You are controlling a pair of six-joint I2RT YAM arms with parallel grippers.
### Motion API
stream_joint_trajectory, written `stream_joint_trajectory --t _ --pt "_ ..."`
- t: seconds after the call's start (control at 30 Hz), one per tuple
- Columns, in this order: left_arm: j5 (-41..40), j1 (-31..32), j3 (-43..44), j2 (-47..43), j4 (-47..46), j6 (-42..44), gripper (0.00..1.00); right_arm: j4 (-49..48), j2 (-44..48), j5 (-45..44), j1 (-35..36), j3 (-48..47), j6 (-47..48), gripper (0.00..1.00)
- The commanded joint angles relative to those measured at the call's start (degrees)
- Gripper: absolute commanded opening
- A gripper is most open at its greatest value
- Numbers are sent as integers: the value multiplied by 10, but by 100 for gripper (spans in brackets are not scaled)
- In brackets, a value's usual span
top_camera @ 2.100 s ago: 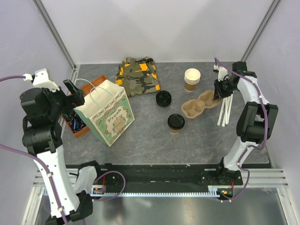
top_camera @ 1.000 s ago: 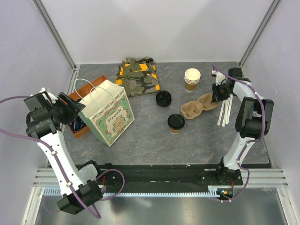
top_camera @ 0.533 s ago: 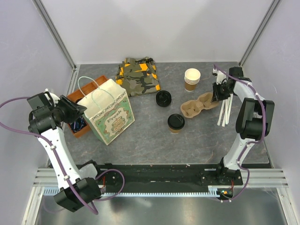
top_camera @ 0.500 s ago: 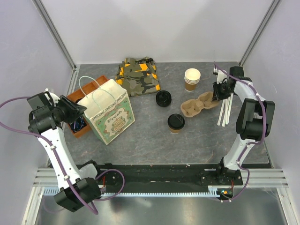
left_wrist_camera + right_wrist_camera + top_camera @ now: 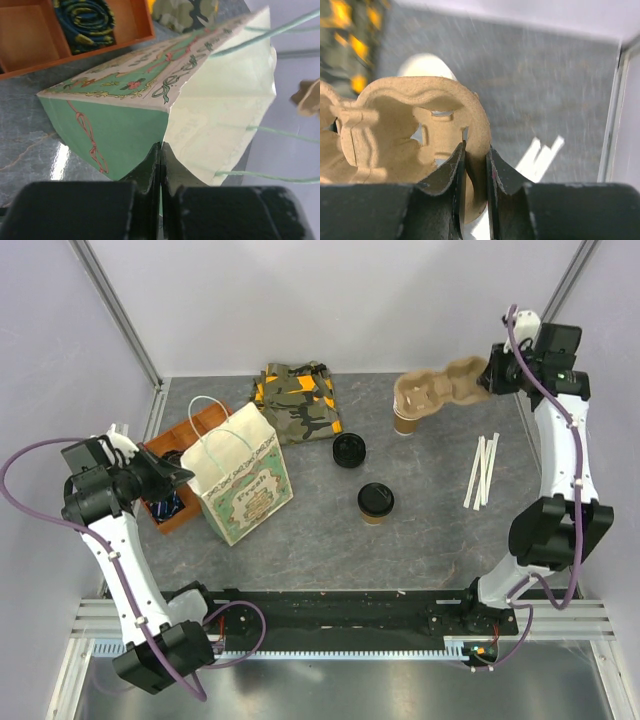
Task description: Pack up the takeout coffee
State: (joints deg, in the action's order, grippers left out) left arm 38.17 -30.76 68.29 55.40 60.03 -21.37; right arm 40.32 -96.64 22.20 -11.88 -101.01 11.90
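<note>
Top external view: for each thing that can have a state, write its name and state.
takeout coffee: lidded, upright on the table.
paper bag: standing, mouth open.
left gripper: jaws shut on the paper bag's rim.
right gripper: jaws shut on the cup carrier.
cup carrier: held in the air, empty.
loose lid: flat on the table.
orange box: open.

We see white links and black joints on the left arm (image 5: 112, 545) and right arm (image 5: 562, 445), purple cables (image 5: 25, 453) looping beside them; the left gripper (image 5: 160, 146) and right gripper (image 5: 475, 147) are glossy black and wedge-shaped.
</note>
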Motion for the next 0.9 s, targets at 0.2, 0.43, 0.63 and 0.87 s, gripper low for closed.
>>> stream_joint_trajectory --t 0.2,0.43,0.63,0.87 --pt "130 49 35 -23 62 98 2 6 80 51 115 -95 -133 0" --pt "155 59 50 -52 98 135 2 11 96 28 257 -140 -154 0" --pt "141 68 46 -80 96 116 2 24 140 -30 388 -98 -153 0" --pt "85 69 53 -114 96 64 2 45 200 -130 442 -49 -159 0"
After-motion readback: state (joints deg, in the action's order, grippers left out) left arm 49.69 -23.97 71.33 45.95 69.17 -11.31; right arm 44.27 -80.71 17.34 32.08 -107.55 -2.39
